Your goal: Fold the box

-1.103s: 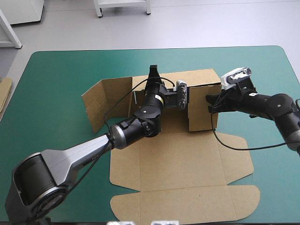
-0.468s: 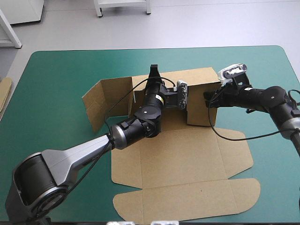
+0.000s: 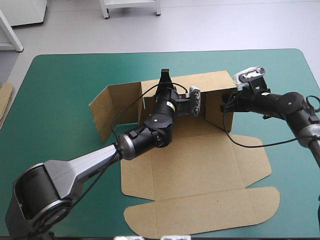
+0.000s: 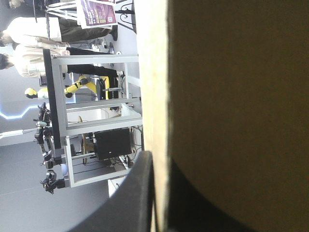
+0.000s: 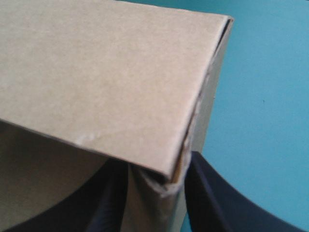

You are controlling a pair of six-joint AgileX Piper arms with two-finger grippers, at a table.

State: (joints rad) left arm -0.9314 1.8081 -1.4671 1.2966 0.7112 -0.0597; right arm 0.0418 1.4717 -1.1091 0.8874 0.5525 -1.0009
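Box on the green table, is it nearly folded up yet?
About halfway. Done: the box has its far wall and right wall standing up. In hand: the left jaws pinch the far wall and the right jaws pinch the right corner. Left: the left flap stands splayed outward, untucked, and the front panels lie flat on the table.
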